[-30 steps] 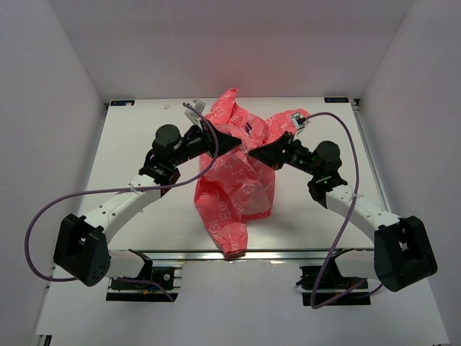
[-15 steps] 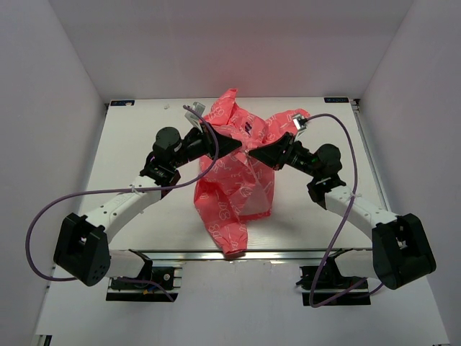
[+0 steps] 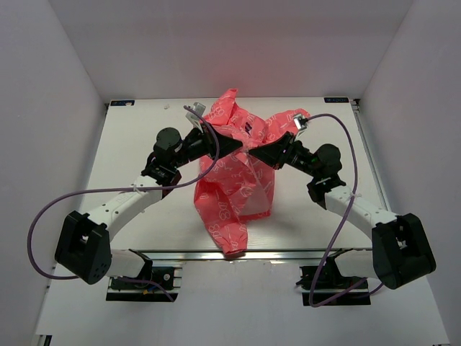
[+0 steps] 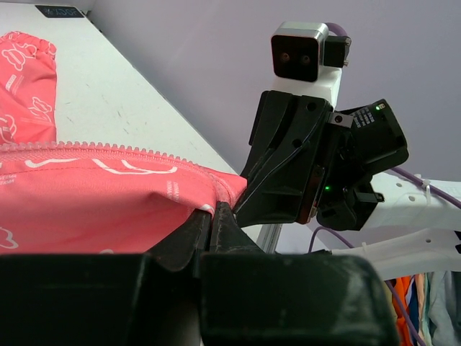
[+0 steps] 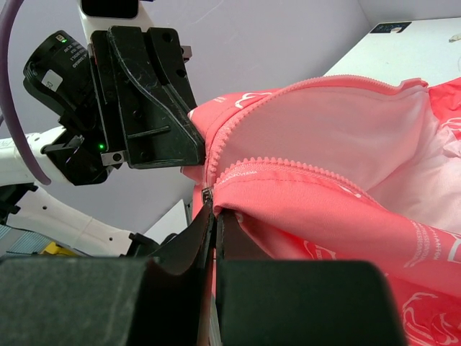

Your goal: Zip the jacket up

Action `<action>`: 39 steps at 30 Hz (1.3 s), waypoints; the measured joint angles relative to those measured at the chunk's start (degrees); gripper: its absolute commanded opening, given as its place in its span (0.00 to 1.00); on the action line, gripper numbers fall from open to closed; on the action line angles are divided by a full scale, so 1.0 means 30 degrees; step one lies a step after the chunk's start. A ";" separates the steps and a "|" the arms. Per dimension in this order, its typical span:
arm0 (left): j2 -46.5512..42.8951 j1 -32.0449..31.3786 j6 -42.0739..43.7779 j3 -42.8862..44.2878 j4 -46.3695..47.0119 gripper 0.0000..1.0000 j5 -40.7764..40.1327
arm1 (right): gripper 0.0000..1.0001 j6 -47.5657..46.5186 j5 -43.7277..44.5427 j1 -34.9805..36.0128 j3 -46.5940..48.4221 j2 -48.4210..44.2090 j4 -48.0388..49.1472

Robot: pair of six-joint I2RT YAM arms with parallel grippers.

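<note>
table (image 3: 130,137): white, flat | walls (image 3: 230,43): plain pale grey on three sides | rail (image 3: 180,253): metal, along table's near edge | bracket (image 3: 336,99): small, black, at far right corner

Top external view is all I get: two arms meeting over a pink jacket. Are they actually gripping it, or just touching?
Observer: Gripping. In the left wrist view, the left gripper is shut on the jacket, on fabric just below a row of zipper teeth.
Operator: And the other arm?
Observer: The right gripper is shut on the jacket too, right at the end of a tooth row.
Operator: So is it zipped there?
Observer: No. The right wrist view shows two tooth rows spread apart, with pale lining between them.
</note>
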 measured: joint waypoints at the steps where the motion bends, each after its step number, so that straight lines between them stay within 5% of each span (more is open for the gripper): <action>1: 0.0051 0.0000 -0.0044 0.0000 0.0073 0.00 0.0022 | 0.00 0.0015 0.0007 0.0000 0.0000 0.0007 0.0000; 30: 0.0102 0.0015 -0.0284 -0.0495 0.0415 0.00 0.0007 | 0.00 0.1909 0.0503 0.0000 -0.0226 0.0984 0.2244; 39: 0.0175 -0.0262 0.3169 0.0991 -0.3912 0.00 -0.0364 | 0.00 0.1741 0.0146 0.0000 0.0896 0.1049 -0.0357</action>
